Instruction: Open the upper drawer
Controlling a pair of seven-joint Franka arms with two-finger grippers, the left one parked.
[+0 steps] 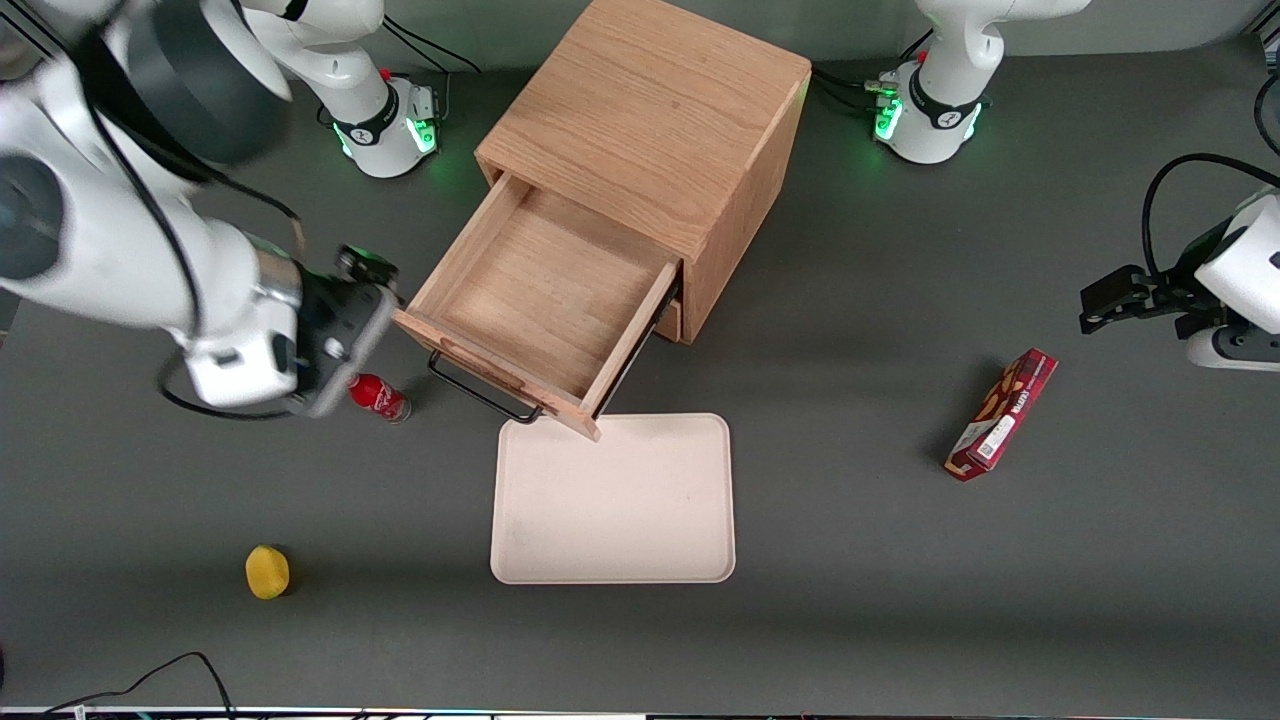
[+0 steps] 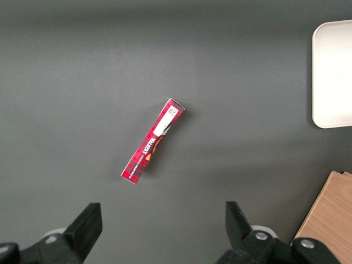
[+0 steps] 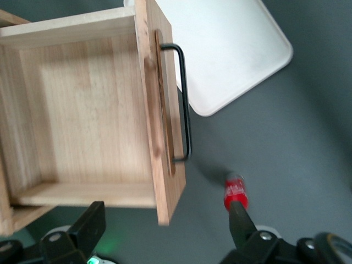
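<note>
One upper drawer [image 1: 545, 300] stands pulled well out over the tray [image 1: 615, 500]; my tool [image 3: 165, 231] hangs released beside its handle [image 3: 184, 102]. I'd judge opening done, retreat next

Wood, wire, plastic and a matt tabletop

The upper drawer [image 1: 545, 300] is light oak with visible grain and a smooth, matt finish, and its handle [image 3: 184, 104] is thin black wire. The gripper [image 3: 165, 228] has matt black fingers [image 3: 242, 223], spread apart, near one end of the drawer front. The tray [image 1: 615, 500] looks like smooth cream plastic. The small bottle [image 1: 380, 397] is glossy red. The tabletop [image 1: 900, 600] is dark grey and matt.
</note>
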